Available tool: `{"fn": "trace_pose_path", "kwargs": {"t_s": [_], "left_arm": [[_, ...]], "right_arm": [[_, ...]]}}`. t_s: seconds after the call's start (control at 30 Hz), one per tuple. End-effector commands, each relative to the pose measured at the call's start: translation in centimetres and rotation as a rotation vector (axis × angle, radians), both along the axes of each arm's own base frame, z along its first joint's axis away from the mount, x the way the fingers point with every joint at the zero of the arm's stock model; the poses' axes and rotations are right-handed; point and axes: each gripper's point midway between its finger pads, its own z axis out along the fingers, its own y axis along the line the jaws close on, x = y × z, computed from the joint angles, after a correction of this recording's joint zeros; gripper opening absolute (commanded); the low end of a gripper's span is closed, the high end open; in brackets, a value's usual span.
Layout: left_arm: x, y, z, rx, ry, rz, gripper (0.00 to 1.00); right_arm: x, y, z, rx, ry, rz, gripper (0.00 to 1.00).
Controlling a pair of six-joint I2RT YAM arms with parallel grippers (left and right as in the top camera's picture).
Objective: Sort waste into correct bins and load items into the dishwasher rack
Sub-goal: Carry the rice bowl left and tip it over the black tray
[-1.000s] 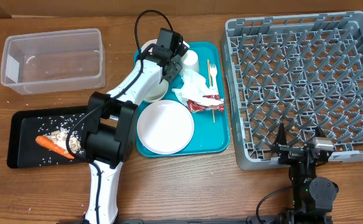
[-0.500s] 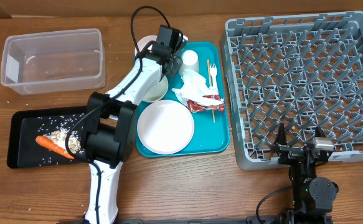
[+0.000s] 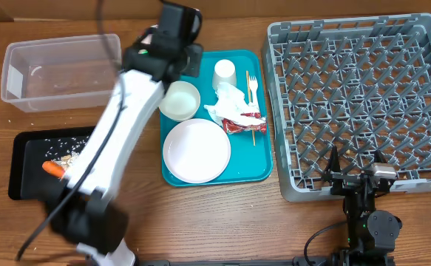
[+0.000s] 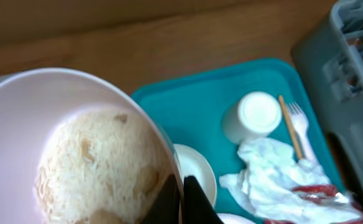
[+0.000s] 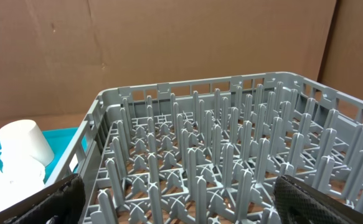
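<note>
My left gripper (image 4: pixel 181 186) is shut on the rim of a small white bowl (image 4: pixel 75 143) that holds pale rice, and lifts it above the back left of the teal tray (image 4: pixel 187 106). In the overhead view the raised left gripper (image 3: pixel 174 26) hides that bowl. On the tray are a second bowl (image 3: pixel 180 100), a round plate (image 3: pixel 196 151), an upturned cup (image 3: pixel 225 74), a fork (image 3: pixel 252 85), a crumpled napkin (image 3: pixel 228 105), a red wrapper (image 3: pixel 241 122) and a wooden stick (image 3: pixel 253 133). My right gripper (image 3: pixel 356 174) is open at the front edge of the grey rack (image 3: pixel 363 103).
The clear tub (image 3: pixel 63 70) stands at the back left. The black tray (image 3: pixel 23 166) at the front left holds a carrot (image 3: pixel 52 169) and rice scraps (image 3: pixel 71 157). The right wrist view shows the rack's pegs (image 5: pixel 231 155) and the cup (image 5: pixel 22 143).
My left arm has risen and swung left with the rice bowl in its gripper, off the back of the teal tray. The right arm has not moved.
</note>
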Motion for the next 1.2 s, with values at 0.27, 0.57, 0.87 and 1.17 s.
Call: {"fn": "trace_pose_path", "kwargs": {"t_s": [0.27,0.57,0.87,1.17], "left_arm": [[-8.8,12.5,3.8,-0.329,0.201,0.399,0.05],[-11.3,17.0,0.0,-0.585,0.355,0.412,0.05],[-12.2,19.3,-4.8,-1.003,0.330,0.375,0.04],[-14.7,24.3,-7.1,-1.276,0.127,0.399,0.04]], "right_arm": [[0.0,-0.2,-0.1,-0.005,-0.006,-0.011,1.00],[0.0,-0.2,-0.1,-0.005,-0.006,-0.011,1.00],[0.0,-0.2,-0.1,-0.005,-0.006,-0.011,1.00],[0.0,-0.2,-0.1,-0.005,-0.006,-0.011,1.00]]}}
